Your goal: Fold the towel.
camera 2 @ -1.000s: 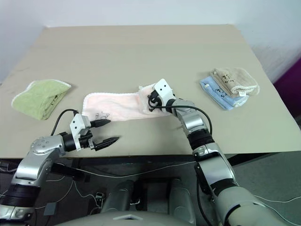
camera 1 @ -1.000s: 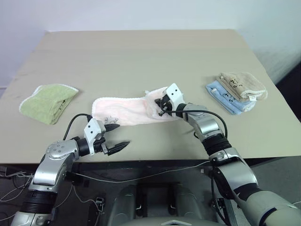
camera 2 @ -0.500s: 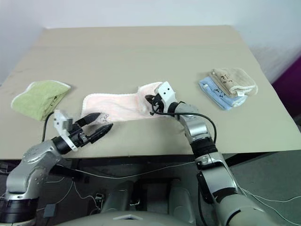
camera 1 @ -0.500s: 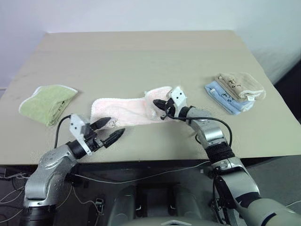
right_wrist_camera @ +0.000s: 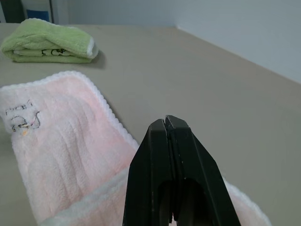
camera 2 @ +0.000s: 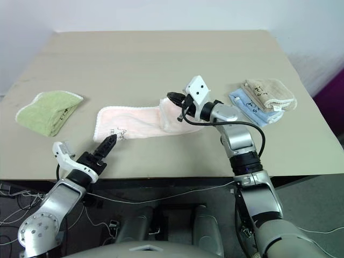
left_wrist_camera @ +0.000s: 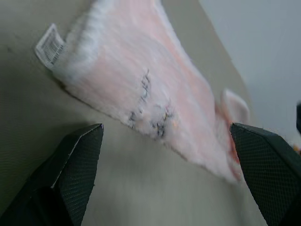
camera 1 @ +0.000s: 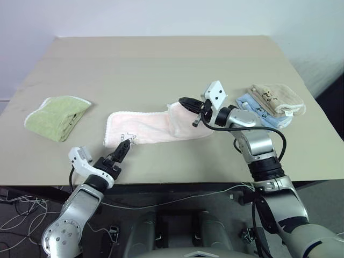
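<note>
Towel [camera 1: 148,127] work is partway along, as I read it: the pale pink cloth lies stretched across the middle of the table [camera 1: 161,64], with its right-hand end turned over onto itself in a short flap, so I judge one fold made at that end and the rest not yet done. My right gripper [camera 1: 185,102] hangs in the air just above that folded end, its two black fingers pressed tight together with nothing between them; in the right wrist view the towel sits below the tips, apart from them. My left gripper [camera 2: 109,143] is low at the near edge of the table, its fingers spread wide, pointing at the towel's near left corner where the small embroidered mark [left_wrist_camera: 153,101] and the white tag [left_wrist_camera: 51,44] show, but I see no contact with the cloth. Next, I reckon, I need to bring the left fingers down over that left edge, pinch through the scalloped trim, and carry it toward the folded end, while the right gripper either opens for its own hold or pins the flap. The light green towel [camera 1: 55,116] and the beige and blue stack [camera 1: 271,105] lie well apart on either side.
</note>
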`<control>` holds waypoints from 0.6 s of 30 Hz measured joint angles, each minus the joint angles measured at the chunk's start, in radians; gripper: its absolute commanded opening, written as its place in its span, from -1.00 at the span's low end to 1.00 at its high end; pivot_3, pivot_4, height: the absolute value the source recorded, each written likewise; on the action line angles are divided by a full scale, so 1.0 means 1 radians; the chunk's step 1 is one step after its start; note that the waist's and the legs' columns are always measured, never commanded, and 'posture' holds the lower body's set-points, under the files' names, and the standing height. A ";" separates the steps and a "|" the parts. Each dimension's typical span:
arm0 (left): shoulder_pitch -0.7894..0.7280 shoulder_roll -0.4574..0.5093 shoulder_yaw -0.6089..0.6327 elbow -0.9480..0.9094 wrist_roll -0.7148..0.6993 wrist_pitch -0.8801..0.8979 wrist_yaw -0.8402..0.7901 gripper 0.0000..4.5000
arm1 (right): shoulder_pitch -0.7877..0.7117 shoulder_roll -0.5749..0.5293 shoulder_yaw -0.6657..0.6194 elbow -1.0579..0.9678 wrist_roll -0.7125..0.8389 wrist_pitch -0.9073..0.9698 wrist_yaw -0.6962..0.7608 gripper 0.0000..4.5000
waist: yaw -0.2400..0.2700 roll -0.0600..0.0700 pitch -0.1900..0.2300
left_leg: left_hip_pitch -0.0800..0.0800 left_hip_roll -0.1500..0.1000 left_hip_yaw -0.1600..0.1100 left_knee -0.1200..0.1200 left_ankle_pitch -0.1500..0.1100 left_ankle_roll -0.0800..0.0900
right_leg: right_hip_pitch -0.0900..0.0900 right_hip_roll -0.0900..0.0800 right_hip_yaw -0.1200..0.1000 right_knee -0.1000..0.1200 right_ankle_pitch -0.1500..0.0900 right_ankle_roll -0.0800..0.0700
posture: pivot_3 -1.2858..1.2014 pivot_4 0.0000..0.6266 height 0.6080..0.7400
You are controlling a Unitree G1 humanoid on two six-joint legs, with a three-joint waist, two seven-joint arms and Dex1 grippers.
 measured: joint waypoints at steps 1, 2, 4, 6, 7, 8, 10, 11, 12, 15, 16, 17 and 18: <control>-0.023 -0.015 0.004 0.010 -0.008 -0.014 0.052 1.00 | -0.002 0.000 0.000 0.006 0.000 -0.003 0.000 -0.98 | 0.001 0.000 0.000 | 0.000 0.000 0.000 0.000 0.000 0.000 | 0.000 0.000 0.000 0.000 0.000 0.000 | 0.03 -0.52 1.00; -0.045 -0.028 0.010 0.026 -0.013 -0.027 0.102 1.00 | -0.002 0.000 0.000 0.010 0.000 -0.006 0.001 -0.98 | 0.001 0.000 0.000 | 0.000 0.000 0.000 0.000 0.000 0.000 | 0.000 0.000 0.000 0.000 0.000 0.000 | 0.03 -0.52 1.00; -0.082 -0.042 0.012 0.044 -0.027 -0.049 0.165 1.00 | -0.006 0.000 0.000 0.019 0.000 -0.010 0.000 -0.98 | 0.000 0.000 0.000 | 0.000 0.000 0.000 0.000 0.000 0.000 | 0.000 0.001 0.000 0.000 0.000 0.000 | 0.03 -0.52 1.00; -0.115 -0.052 0.016 0.069 -0.039 -0.067 0.206 1.00 | -0.010 -0.001 -0.004 0.024 0.000 -0.012 -0.003 -0.98 | 0.001 0.000 0.000 | 0.002 0.000 0.000 0.000 0.000 0.000 | 0.002 0.001 0.000 0.000 0.000 0.000 | 0.03 -0.52 1.00; -0.128 -0.056 0.019 0.080 -0.047 -0.072 0.219 1.00 | -0.010 -0.001 -0.008 0.024 0.000 -0.013 -0.005 -0.98 | 0.001 0.000 0.000 | 0.004 0.000 0.000 0.000 0.000 0.000 | 0.003 0.001 0.000 0.000 0.000 0.000 | 0.03 -0.52 1.00; -0.140 -0.060 0.021 0.092 -0.051 -0.081 0.230 1.00 | -0.011 -0.003 -0.010 0.024 0.000 -0.014 -0.008 -0.98 | 0.001 0.000 -0.001 | 0.005 0.000 0.000 0.000 0.000 0.000 | 0.004 0.001 0.000 0.000 0.000 0.000 | 0.03 -0.52 1.00; -0.164 -0.059 0.022 0.116 -0.057 -0.091 0.245 1.00 | -0.013 -0.006 -0.014 0.024 0.000 -0.015 -0.014 -0.98 | 0.002 0.000 -0.001 | 0.008 0.000 0.000 0.000 0.000 0.001 | 0.008 0.001 -0.001 0.000 0.000 0.000 | 0.03 -0.52 1.00; -0.172 -0.058 0.022 0.126 -0.059 -0.095 0.248 1.00 | -0.013 -0.009 -0.015 0.024 0.000 -0.015 -0.017 -0.98 | 0.002 0.001 -0.001 | 0.008 0.000 0.000 0.000 0.000 0.001 | 0.008 0.001 -0.001 0.000 0.000 0.000 | 0.03 -0.52 1.00; -0.181 -0.056 0.022 0.137 -0.063 -0.100 0.249 1.00 | -0.013 -0.012 -0.020 0.023 0.000 -0.015 -0.019 -0.98 | 0.003 0.001 -0.001 | 0.008 0.000 0.000 0.000 0.000 0.001 | 0.008 0.001 -0.001 0.000 0.000 0.000 | 0.03 -0.52 1.00; -0.212 -0.039 0.026 0.178 -0.069 -0.107 0.249 0.75 | -0.012 -0.017 -0.030 0.017 0.000 -0.014 -0.030 -1.00 | 0.003 0.001 -0.001 | 0.008 0.000 -0.001 0.000 0.000 0.000 | 0.008 0.001 -0.001 0.000 0.000 0.000 | 0.03 -0.52 1.00; -0.221 -0.037 0.030 0.194 -0.069 -0.110 0.247 0.60 | -0.009 -0.019 -0.031 0.011 0.000 -0.014 -0.033 -1.00 | 0.003 0.001 -0.001 | 0.008 0.000 -0.001 0.000 0.000 0.000 | 0.008 0.001 -0.001 0.000 0.000 0.000 | 0.03 -0.52 1.00; -0.225 -0.035 0.032 0.207 -0.069 -0.115 0.242 0.46 | -0.005 -0.020 -0.031 0.003 0.001 -0.013 -0.037 -1.00 | 0.003 0.001 -0.001 | 0.008 0.000 -0.001 0.000 0.000 0.000 | 0.008 0.001 -0.001 0.000 0.000 0.000 | 0.03 -0.52 1.00; -0.225 -0.033 0.033 0.218 -0.070 -0.120 0.236 0.29 | 0.002 -0.020 -0.031 -0.006 0.001 -0.011 -0.039 -1.00 | 0.003 0.001 -0.001 | 0.008 0.000 -0.001 0.000 0.000 0.000 | 0.008 0.001 -0.001 0.000 0.000 0.000 | 0.03 -0.52 1.00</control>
